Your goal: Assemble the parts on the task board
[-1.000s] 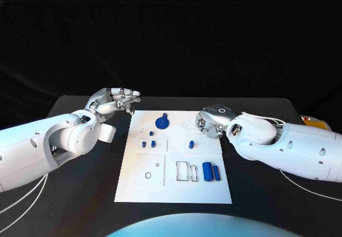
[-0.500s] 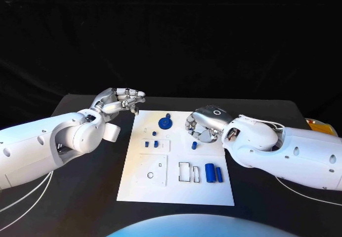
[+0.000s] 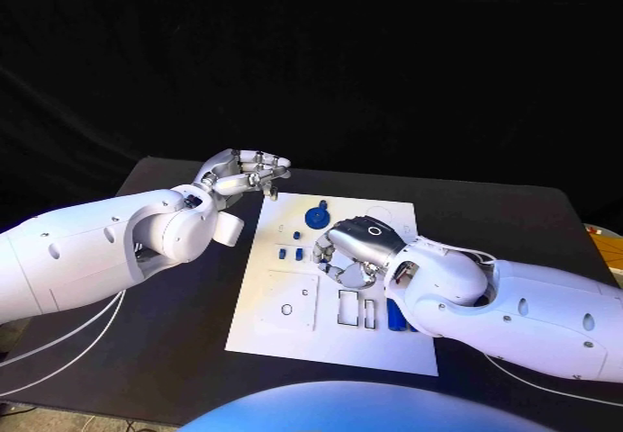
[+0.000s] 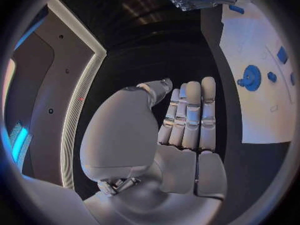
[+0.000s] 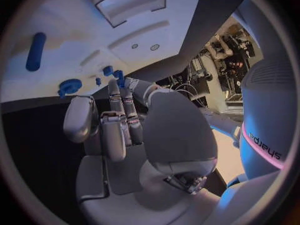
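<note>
Left hand (image 4: 187, 120) fingers extended together, empty; task board (image 4: 262, 75) beside, blue round part (image 4: 252, 77) on it.

Bright even light on the white task board (image 3: 293, 310), black backdrop unlit, soft shadows, wrist views fisheye-bent, dark-rimmed, blurred near edges

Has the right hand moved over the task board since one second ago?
Yes. The right hand has moved from the task board's right edge inward, over its middle, near the small blue parts.
</note>
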`<action>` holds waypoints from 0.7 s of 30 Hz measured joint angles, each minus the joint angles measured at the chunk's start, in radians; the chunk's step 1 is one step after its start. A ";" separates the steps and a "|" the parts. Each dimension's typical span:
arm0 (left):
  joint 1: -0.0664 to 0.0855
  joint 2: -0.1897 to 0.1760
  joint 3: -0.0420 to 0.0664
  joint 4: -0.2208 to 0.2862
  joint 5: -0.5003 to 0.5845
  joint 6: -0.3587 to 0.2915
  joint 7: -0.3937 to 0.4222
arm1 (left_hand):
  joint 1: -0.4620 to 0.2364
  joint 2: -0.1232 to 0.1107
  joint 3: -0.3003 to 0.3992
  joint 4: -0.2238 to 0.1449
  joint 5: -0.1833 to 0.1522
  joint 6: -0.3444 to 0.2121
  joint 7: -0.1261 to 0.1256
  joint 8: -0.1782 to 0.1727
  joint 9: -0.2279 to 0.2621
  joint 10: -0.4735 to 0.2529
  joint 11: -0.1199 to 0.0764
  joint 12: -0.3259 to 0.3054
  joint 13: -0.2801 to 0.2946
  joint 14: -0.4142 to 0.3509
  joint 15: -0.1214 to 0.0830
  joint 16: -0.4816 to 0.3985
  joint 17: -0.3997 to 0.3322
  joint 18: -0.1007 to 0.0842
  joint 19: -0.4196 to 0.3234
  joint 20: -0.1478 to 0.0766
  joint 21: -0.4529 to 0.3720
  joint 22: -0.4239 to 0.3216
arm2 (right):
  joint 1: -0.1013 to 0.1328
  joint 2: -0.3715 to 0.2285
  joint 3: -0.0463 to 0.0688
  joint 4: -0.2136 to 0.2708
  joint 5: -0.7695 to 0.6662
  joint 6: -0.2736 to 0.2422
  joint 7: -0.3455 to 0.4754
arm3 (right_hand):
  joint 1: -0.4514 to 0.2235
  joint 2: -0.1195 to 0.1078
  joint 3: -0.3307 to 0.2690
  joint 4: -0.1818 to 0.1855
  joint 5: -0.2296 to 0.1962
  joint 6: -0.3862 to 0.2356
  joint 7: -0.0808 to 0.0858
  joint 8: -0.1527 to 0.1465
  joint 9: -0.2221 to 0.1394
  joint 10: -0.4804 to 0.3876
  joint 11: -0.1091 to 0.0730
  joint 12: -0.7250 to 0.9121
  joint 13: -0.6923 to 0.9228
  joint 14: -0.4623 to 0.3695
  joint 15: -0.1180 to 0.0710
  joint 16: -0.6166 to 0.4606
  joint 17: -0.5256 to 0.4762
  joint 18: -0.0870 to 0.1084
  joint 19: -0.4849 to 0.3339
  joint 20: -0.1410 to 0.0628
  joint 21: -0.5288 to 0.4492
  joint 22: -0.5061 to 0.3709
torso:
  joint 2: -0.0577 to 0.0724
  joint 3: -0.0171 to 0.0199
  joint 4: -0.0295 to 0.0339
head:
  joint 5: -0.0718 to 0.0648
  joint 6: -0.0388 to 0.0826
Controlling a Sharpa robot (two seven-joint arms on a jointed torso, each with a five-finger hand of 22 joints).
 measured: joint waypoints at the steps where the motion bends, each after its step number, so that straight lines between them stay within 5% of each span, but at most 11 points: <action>1: 0.000 0.002 0.000 -0.001 0.000 0.000 0.000 | 0.000 0.000 0.000 0.000 0.000 0.000 0.000 0.000 0.000 -0.002 0.002 0.000 0.000 0.000 0.000 0.000 0.000 0.000 0.000 0.000 0.000 0.000 | -0.007 0.006 -0.001 -0.004 0.001 -0.001 0.002 | 0.000 0.000 0.000 0.000 0.000 0.000 0.000 0.000 0.000 0.000 0.000 -0.001 0.000 0.000 0.000 0.000 0.000 0.000 0.000 0.000 0.000 0.000 | 0.000 0.0001 0.0005 | 0.005 -0.001; 7: 0.000 0.021 0.000 -0.005 0.000 -0.001 0.001 | 0.000 0.000 0.000 0.000 0.000 -0.004 -0.003 0.000 0.000 -0.003 0.003 0.000 0.000 0.000 0.000 0.000 -0.001 0.000 0.000 0.000 0.000 0.000 | -0.041 0.041 -0.004 -0.037 0.008 -0.007 0.018 | 0.000 0.000 0.000 0.000 0.000 0.000 0.000 0.000 0.001 0.000 0.000 -0.004 0.001 0.000 0.000 0.000 0.000 0.000 0.000 0.000 0.000 0.000 | -0.002 0.0000 0.0025 | 0.031 -0.010; 21: 0.001 0.045 0.000 -0.011 0.000 -0.001 0.002 | 0.000 0.000 0.000 0.000 0.000 -0.004 -0.003 0.000 -0.001 -0.003 0.003 0.004 0.001 0.000 0.000 -0.005 -0.001 0.000 0.000 0.000 -0.004 -0.001 | -0.073 0.068 -0.009 -0.082 0.013 -0.014 0.042 | 0.000 0.000 0.000 0.000 0.006 0.000 0.000 -0.004 0.002 0.000 0.000 -0.001 0.001 0.000 0.000 0.004 0.000 0.000 0.000 0.000 0.000 0.000 | 0.000 0.0007 0.0007 | 0.106 -0.028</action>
